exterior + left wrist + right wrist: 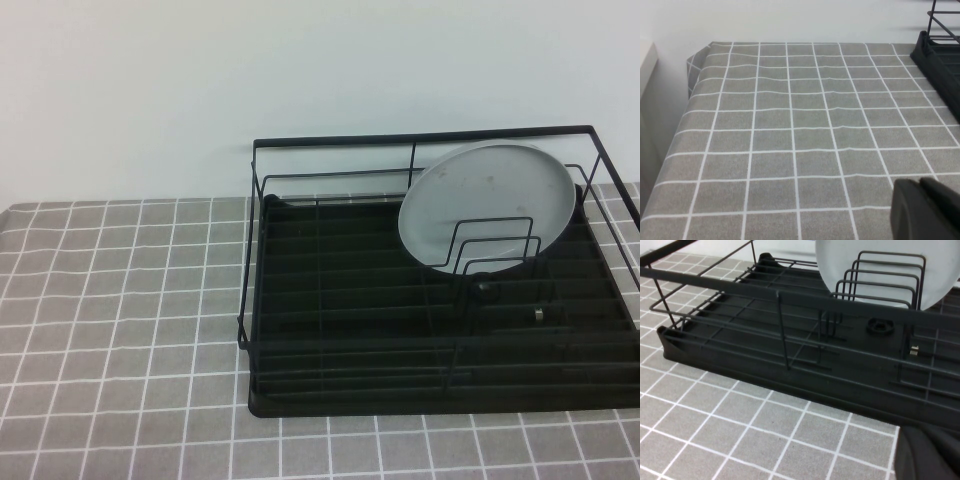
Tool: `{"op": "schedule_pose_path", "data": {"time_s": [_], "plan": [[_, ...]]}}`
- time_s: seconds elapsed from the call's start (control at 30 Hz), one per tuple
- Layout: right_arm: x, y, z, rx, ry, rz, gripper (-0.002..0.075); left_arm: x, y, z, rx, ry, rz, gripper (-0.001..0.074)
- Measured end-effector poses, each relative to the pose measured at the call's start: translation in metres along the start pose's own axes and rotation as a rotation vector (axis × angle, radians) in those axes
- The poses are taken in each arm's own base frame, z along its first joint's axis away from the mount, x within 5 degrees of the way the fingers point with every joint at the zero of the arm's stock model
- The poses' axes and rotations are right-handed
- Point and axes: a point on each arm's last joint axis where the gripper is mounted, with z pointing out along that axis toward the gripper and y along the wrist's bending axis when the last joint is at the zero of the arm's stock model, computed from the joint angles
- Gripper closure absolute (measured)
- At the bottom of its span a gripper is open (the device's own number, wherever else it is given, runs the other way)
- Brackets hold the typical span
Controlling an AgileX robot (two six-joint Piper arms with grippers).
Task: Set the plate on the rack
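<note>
With the plate (487, 200) propped in the rack (420, 140) at the high view's right, I hold both arms off it; my left gripper (927, 210) and right gripper (930, 455) show only at their views' lower right corners, both shut on nothing

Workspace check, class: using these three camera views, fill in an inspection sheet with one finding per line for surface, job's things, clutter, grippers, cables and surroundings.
Surface: table covered in a grey cloth with a white grid.
Job's things: plate stands tilted in the rack, behind the upright divider loops, leaning toward the back rail.
Clutter: nothing seen.
Grippers: left gripper shows only as a dark edge over the bare cloth left of the rack; right gripper only as a dark edge at the rack's near side. Neither touches the plate.
Cables: nothing seen.
Surroundings: plain pale wall behind the table.
</note>
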Motion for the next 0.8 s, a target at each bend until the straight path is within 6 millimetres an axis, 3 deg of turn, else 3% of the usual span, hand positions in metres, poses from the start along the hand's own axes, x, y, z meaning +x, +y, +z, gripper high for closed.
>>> {"op": "schedule_pose_path", "data": {"time_s": [0.3, 0.43, 0.57, 0.73, 0.8], "plan": [[0.000, 0.000, -0.001, 0.001, -0.009, -0.003, 0.0729, 0.000, 0.000, 0.000, 0.000, 0.000, 0.000, 0.0735], [-0.005, 0.001, -0.007, 0.013, -0.105, -0.028, 0.0729, 0.000, 0.000, 0.000, 0.000, 0.000, 0.018, 0.0735], [-0.011, -0.006, -0.014, 0.117, -0.225, -0.027, 0.0729, 0.000, 0.000, 0.000, 0.000, 0.000, 0.018, 0.0735], [-0.006, -0.020, -0.016, 0.276, -0.199, 0.117, 0.0729, 0.000, 0.000, 0.000, 0.000, -0.002, 0.018, 0.0735], [-0.006, -0.024, -0.017, 0.325, -0.194, 0.095, 0.0729, 0.000, 0.000, 0.000, 0.000, -0.002, 0.018, 0.0735]]}}
